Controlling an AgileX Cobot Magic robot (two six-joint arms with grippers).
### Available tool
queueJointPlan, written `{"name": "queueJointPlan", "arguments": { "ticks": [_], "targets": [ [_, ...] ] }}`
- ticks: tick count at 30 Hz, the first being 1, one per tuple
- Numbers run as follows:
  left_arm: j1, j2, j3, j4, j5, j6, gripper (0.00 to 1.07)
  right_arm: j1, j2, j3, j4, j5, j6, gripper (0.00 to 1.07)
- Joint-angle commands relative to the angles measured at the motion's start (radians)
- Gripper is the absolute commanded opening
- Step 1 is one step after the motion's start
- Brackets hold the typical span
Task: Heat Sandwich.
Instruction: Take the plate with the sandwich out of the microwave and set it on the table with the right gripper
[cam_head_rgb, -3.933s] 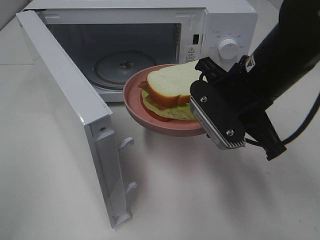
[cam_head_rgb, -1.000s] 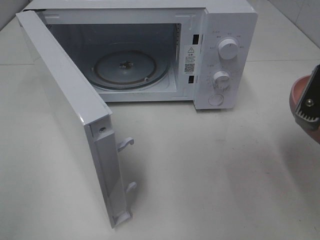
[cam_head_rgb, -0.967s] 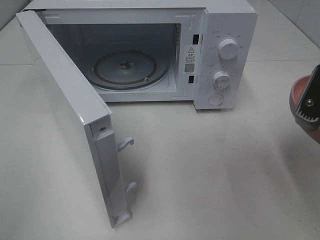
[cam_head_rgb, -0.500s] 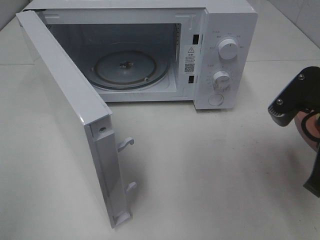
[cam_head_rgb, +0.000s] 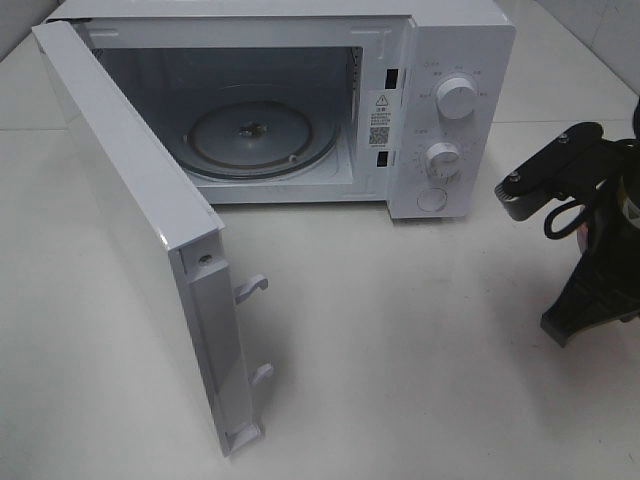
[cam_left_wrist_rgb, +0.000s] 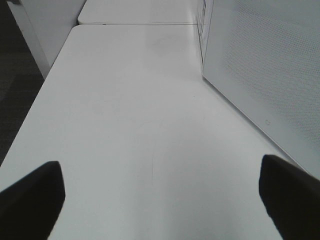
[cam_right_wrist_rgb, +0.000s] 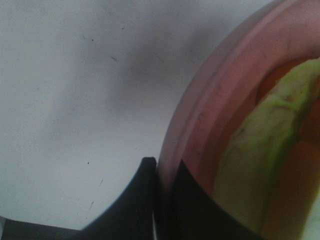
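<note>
— So where does the sandwich sit?

— On the pink plate, whose rim my right gripper pinches tight, low over the table, right of the microwave.

— And the way in?

— Leftward: the cavity gapes, its door swung wide. My left gripper, jaws spread and empty, hangs beyond that door — the right is nearer.

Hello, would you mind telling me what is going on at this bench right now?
The right gripper is shut on the rim of the pink plate carrying the sandwich, off to the right of the microwave. Its door stands wide open and the glass turntable is bare. The left gripper is open over the table, holding nothing.
</note>
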Motion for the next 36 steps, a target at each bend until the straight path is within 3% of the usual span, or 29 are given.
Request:
{"name": "queueJointPlan", "arguments": {
  "ticks": [1,19,36],
  "targets": [
    [0.000,-0.026,0.003,-0.004,-0.008,-0.002,1.01,-0.053,0.043,-0.025,-0.034,0.004,0.043,0.00],
    [0.000,-0.026,0.003,-0.004,-0.008,-0.002,1.01,-0.227,0.120,-0.028,-0.113,-0.117,0.076,0.00],
    [0.000,-0.026,0.003,-0.004,-0.008,-0.002,1.01,-0.227,0.274,-0.028,-0.191,-0.233,0.163,0.00]
  ]
}}
